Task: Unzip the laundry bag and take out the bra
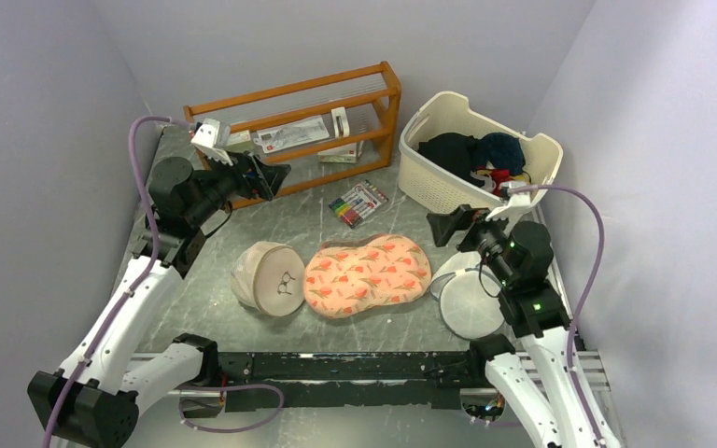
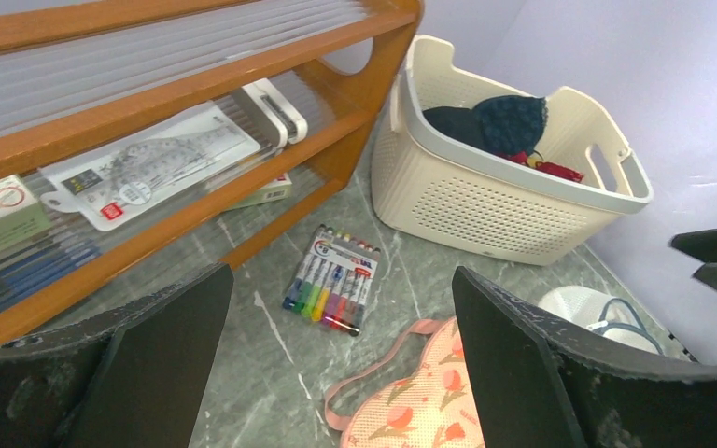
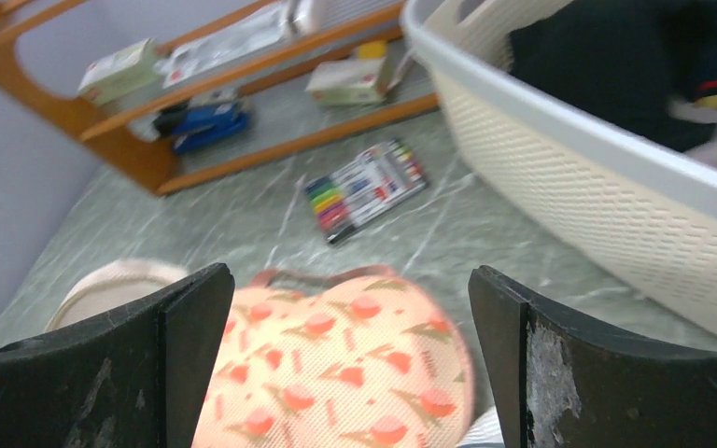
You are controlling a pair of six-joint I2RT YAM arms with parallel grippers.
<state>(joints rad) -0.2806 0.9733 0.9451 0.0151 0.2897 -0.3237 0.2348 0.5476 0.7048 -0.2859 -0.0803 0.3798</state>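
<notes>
Both pincers gape, empty: left gripper (image 1: 274,176) up by rack (image 1: 336,93), right gripper (image 1: 450,224) over right end of laundry bag (image 1: 367,275). Bag lies mid-table, looks shut, just beside beige pouch (image 1: 266,277). Bra unseen, likely inside. Step: approach. Next you need zip pull found and bag pinned by other arm.

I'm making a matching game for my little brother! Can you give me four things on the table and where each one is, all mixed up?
Things:
1 laundry bag
2 marker pack
3 dark clothes
4 beige pouch

Places:
A in the white basket
B just left of the laundry bag
C in front of the wooden rack
D between the beige pouch and the white discs

Pairs: 1-D, 2-C, 3-A, 4-B
</notes>
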